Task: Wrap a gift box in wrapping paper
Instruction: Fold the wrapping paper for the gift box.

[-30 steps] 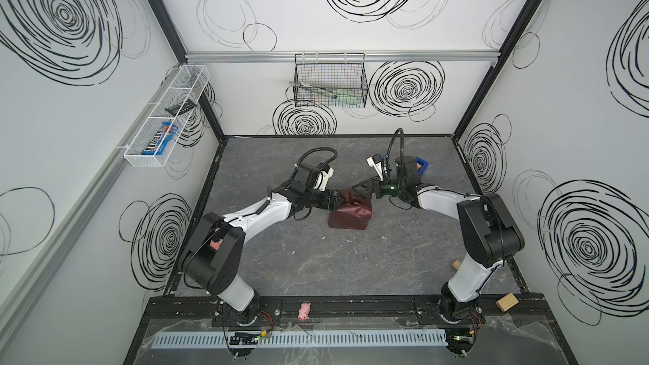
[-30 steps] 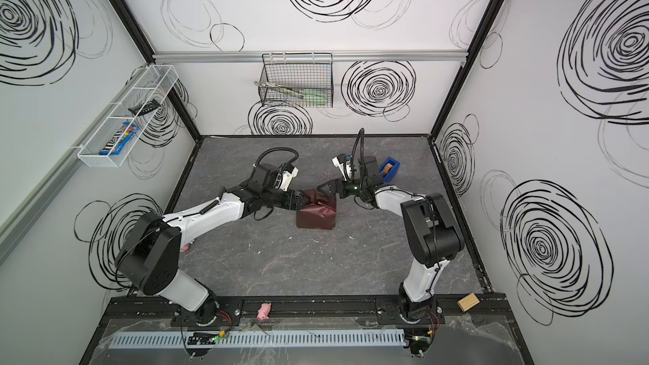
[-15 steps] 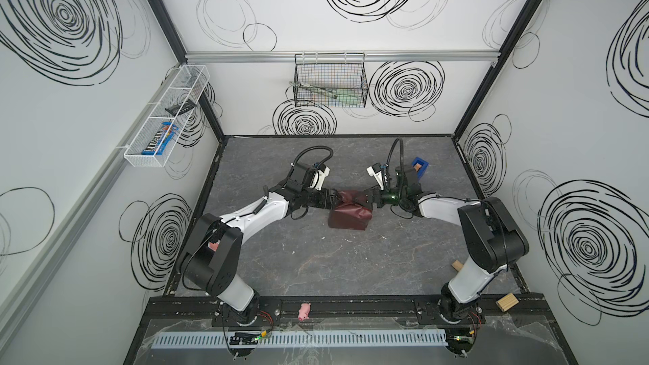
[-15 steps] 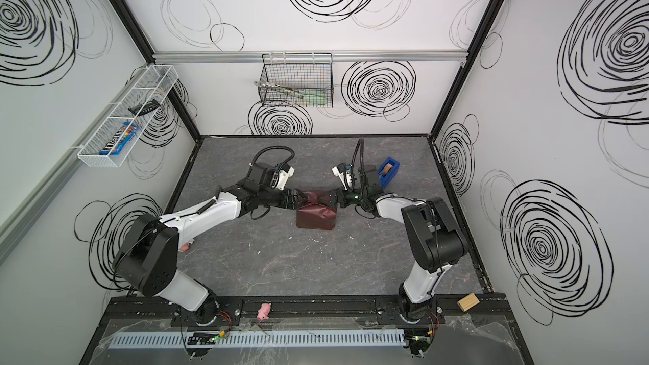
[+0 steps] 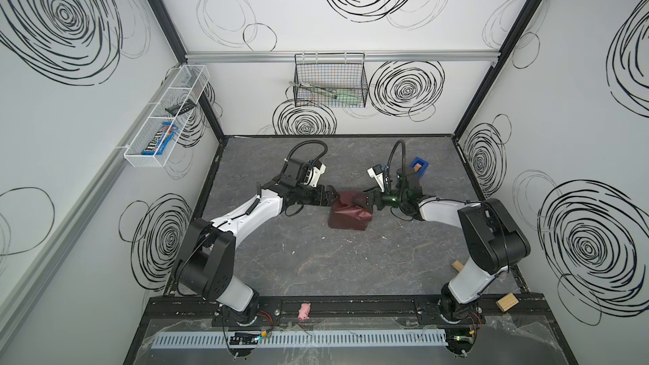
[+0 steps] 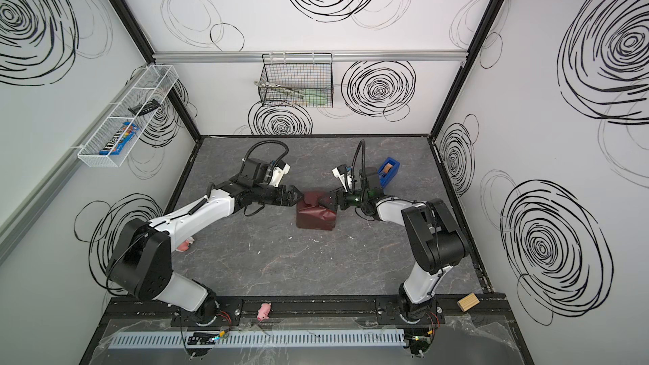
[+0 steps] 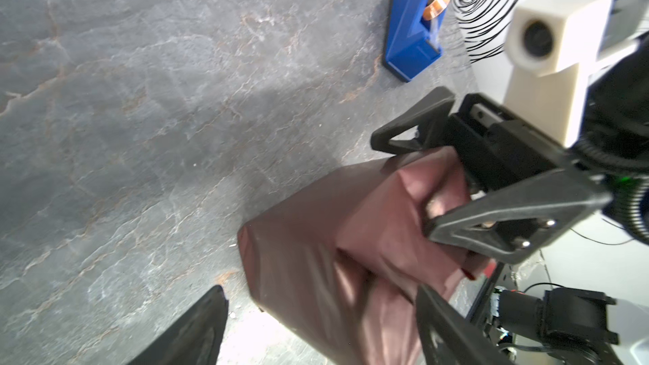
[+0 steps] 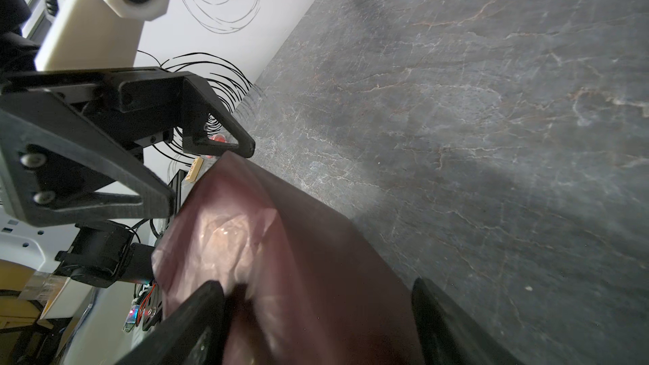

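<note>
The wrapping paper (image 5: pixel 349 214) (image 6: pixel 316 217) is a maroon parcel on the grey table, creased, with loose folded flaps on its upper side. The gift box is hidden under it. My left gripper (image 5: pixel 333 196) (image 6: pixel 296 198) (image 7: pixel 323 328) is open at the parcel's left end, one finger well clear of the paper (image 7: pixel 316 258). My right gripper (image 5: pixel 368 200) (image 6: pixel 332 201) (image 8: pixel 316 324) is open at the right end, its jaws straddling the paper (image 8: pixel 298 275) with one finger against a flap. Each wrist view shows the opposite gripper (image 7: pixel 404 184) (image 8: pixel 209 177) across the parcel.
A blue tape dispenser (image 5: pixel 419 166) (image 6: pixel 388 170) (image 7: pixel 414 29) stands behind the right wrist near the back right corner. A wire basket (image 5: pixel 330 82) hangs on the back wall, a white shelf (image 5: pixel 165 117) on the left wall. A pink toy (image 5: pixel 303 310) and wooden block (image 5: pixel 507 301) lie on the front rail.
The left jaws have spread a little wider at the parcel's left end. The right gripper has settled slightly lower onto the right end. The parcel has stayed in place.
</note>
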